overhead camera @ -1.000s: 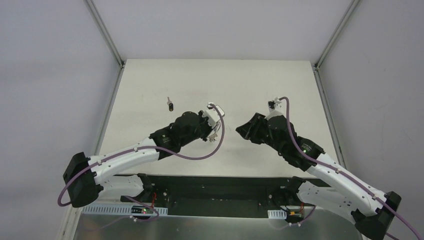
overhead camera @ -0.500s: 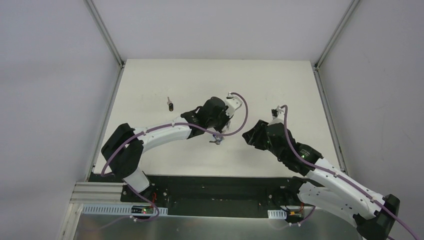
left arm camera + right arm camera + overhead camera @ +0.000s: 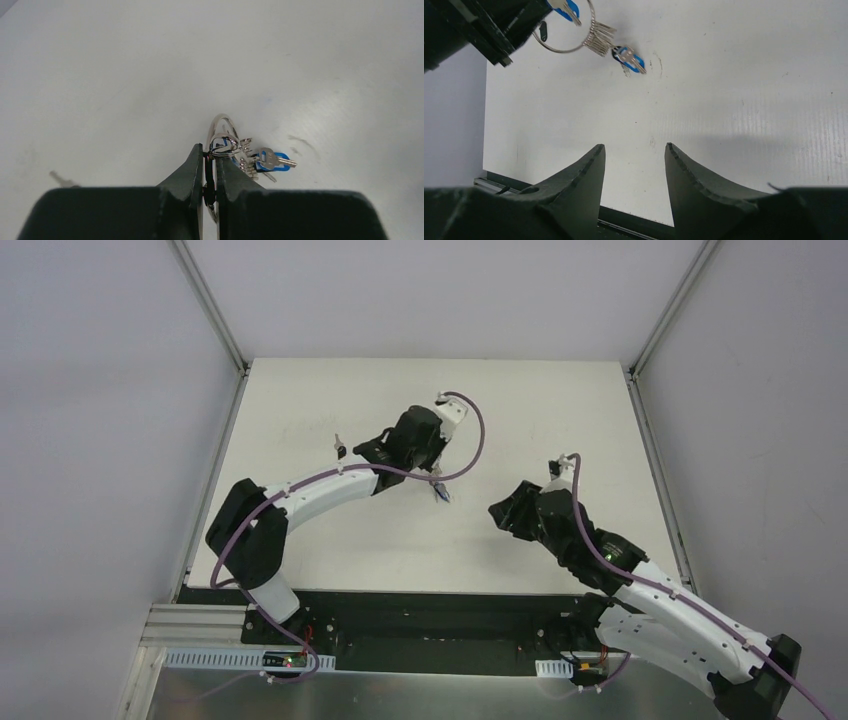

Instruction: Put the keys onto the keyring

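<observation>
My left gripper is shut on the thin silver keyring, holding it edge-on well above the white table. Several small silver keys hang on the ring in a bunch, and a blue-headed key lies beside them. In the right wrist view the keyring with the keys and the blue key shows at the top left. My right gripper is open and empty, well apart from the ring. From above, the left gripper is mid-table and the right gripper to its right.
A small dark and silver item lies alone on the table left of the left arm; its silver tip shows in the left wrist view. The table's black front edge shows at the bottom of the right wrist view.
My left arm has stretched out and carried the ring with keys a little farther back. My right gripper has drawn back to the right, away from the ring.
</observation>
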You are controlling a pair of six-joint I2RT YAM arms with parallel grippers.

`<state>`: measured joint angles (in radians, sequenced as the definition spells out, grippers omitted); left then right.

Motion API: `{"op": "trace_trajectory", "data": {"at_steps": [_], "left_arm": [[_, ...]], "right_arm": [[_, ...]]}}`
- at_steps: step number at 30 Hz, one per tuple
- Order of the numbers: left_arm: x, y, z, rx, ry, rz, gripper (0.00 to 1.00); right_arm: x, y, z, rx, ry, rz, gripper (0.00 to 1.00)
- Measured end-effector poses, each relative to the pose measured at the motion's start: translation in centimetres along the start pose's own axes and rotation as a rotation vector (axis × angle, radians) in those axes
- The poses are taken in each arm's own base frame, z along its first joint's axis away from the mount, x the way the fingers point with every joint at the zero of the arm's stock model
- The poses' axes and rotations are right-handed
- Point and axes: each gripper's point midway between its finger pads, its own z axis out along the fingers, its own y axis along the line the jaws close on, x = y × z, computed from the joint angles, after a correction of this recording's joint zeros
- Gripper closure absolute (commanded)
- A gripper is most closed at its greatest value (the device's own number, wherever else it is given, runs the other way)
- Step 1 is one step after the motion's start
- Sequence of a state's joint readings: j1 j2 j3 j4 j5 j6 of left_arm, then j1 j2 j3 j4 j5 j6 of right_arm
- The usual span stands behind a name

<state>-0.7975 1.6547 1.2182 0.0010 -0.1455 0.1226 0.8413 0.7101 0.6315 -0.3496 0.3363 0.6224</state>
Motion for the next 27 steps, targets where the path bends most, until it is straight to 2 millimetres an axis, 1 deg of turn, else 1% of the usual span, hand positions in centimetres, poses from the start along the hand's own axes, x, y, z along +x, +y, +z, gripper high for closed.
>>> {"op": "trace_trajectory", "data": {"at_steps": [2, 4, 5, 7, 9, 11, 13, 14, 15, 16, 17, 19, 20, 21, 22, 23, 24, 25, 27], "left_arm": [[1.0, 3.1, 0.2, -0.093, 0.025, -0.021, 1.0], [2.4, 6.4, 0.1, -0.203, 0.062, -0.03, 1.0], [3.1, 8.1, -0.2, -0.267, 0.084, -0.025, 1.0], [4.2, 10.7, -0.9, -0.377, 0.124, -0.003, 1.0], [4.6, 12.4, -1.7, -0.468, 0.154, 0.029, 1.0], [4.8, 13.0, -2.4, -0.523, 0.179, 0.063, 1.0], [5.2, 13.0, -2.5, -0.554, 0.207, 0.102, 1.0], [5.3, 12.6, -2.3, -0.557, 0.221, 0.122, 1.0], [5.3, 12.0, -1.8, -0.561, 0.24, 0.158, 0.96], [5.2, 11.0, -1.0, -0.556, 0.257, 0.196, 0.8], [5.2, 9.7, 0.1, -0.546, 0.271, 0.235, 0.7], [5.1, 6.4, 2.6, -0.51, 0.299, 0.323, 0.54], [4.9, 4.3, 4.1, -0.486, 0.302, 0.357, 0.37], [5.2, 2.5, 5.2, -0.468, 0.308, 0.39, 0.16], [5.5, 0.4, 6.5, -0.442, 0.313, 0.428, 0.03], [6.0, -1.7, 7.6, -0.417, 0.319, 0.463, 0.01], [6.7, -3.2, 8.2, -0.403, 0.331, 0.499, 0.01], [6.4, -4.2, 8.2, -0.419, 0.32, 0.515, 0.01], [5.4, -5.8, 8.2, -0.37, 0.287, 0.487, 0.01]], "right_arm": [[0.2, -0.2, 0.2, 0.004, 0.003, -0.004, 0.49], [0.5, -0.4, 0.5, 0.011, 0.008, -0.008, 0.48], [0.6, -0.5, 0.6, 0.015, 0.011, -0.011, 0.48], [0.9, -0.7, 0.9, 0.023, 0.019, -0.015, 0.48], [1.0, -0.9, 1.0, 0.027, 0.022, -0.019, 0.47], [1.1, -1.0, 1.1, 0.027, 0.024, -0.023, 0.47], [1.2, -1.0, 1.1, 0.027, 0.025, -0.025, 0.47], [1.2, -1.0, 1.1, 0.027, 0.024, -0.027, 0.47], [1.2, -1.0, 1.1, 0.027, 0.024, -0.029, 0.47], [1.2, -1.0, 1.2, 0.025, 0.022, -0.029, 0.46], [1.1, -1.1, 1.2, 0.026, 0.021, -0.029, 0.46], [1.1, -1.1, 1.2, 0.025, 0.02, -0.028, 0.45], [1.1, -1.1, 1.1, 0.025, 0.019, -0.026, 0.45], [1.1, -1.2, 1.1, 0.023, 0.017, -0.025, 0.45], [1.1, -1.2, 1.0, 0.022, 0.015, -0.024, 0.45], [1.1, -1.4, 0.8, 0.022, 0.015, -0.024, 0.45], [1.2, -1.6, 0.6, 0.024, 0.018, -0.025, 0.45], [1.3, -1.8, 0.4, 0.025, 0.02, -0.026, 0.45], [1.1, -1.7, -0.1, 0.01, 0.013, -0.02, 0.44]]}}
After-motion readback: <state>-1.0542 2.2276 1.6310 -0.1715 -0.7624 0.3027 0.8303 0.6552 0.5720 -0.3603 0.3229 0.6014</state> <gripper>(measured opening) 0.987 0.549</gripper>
